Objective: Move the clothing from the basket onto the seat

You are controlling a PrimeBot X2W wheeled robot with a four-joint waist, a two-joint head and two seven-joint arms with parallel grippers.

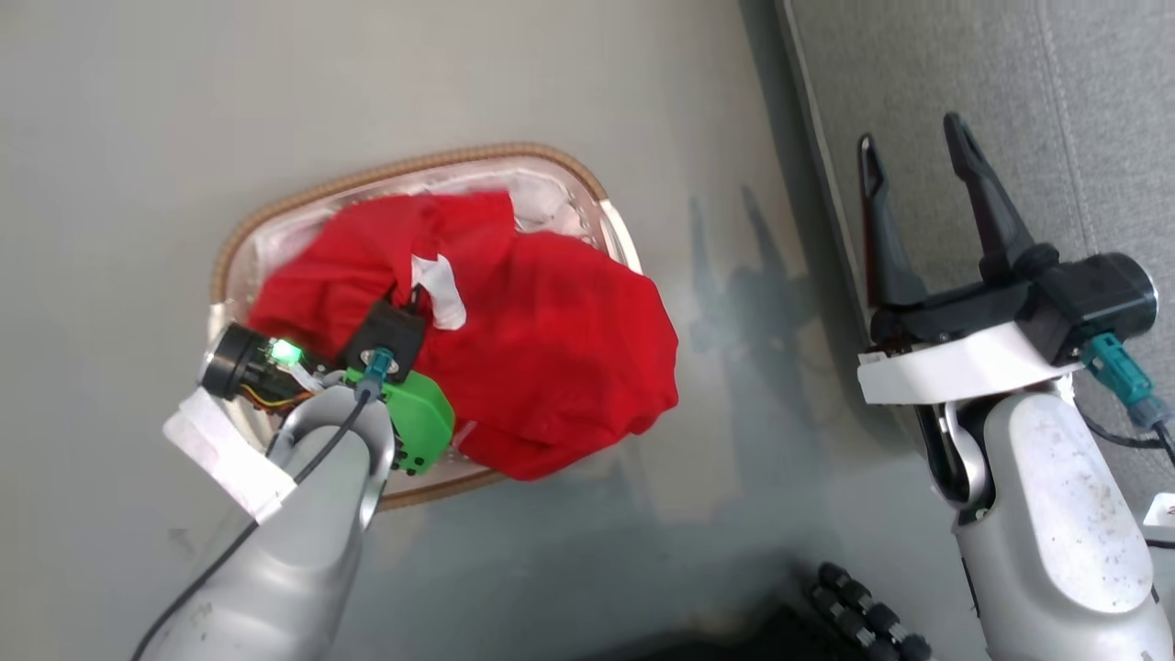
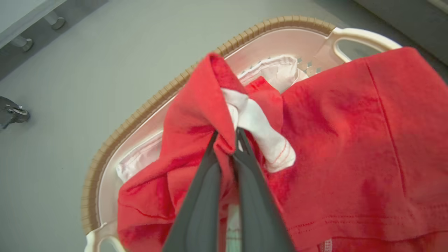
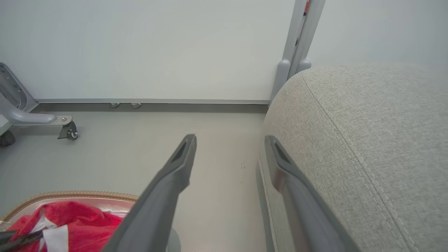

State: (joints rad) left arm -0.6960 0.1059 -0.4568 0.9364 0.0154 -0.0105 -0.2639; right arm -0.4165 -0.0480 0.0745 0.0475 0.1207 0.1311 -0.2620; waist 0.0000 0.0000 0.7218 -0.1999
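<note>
1. The left gripper [image 2: 227, 134] is clenched: its two dark fingers stand almost together and pinch a fold of the red clothing [image 1: 551, 340] between them.
2. Just beside the pinched fold, a piece of white trim [image 2: 266, 136] lies against the fingers, and the red cloth rises in a small peak around the fingertips.
3. The clothing is in the basket [image 1: 413, 165]. It makes a heap higher than the brown rim, and on the side toward the seat [image 1: 1056, 110] one part hangs over the rim.
4. At the far end of the basket a bit of the white liner [image 2: 276, 68] shows behind the red cloth.
5. The basket stands on the grey floor [image 1: 138, 138], near the seat but apart from it.
6. The right gripper [image 1: 909, 133] is released: its fingers are spread wide and nothing is between them.
7. It hangs at the edge of the seat, well apart from the basket. In the right wrist view one finger stands before the floor and the other before the side of the seat.
8. Behind the floor and the seat there is a pale wall [image 3: 140, 45].
</note>
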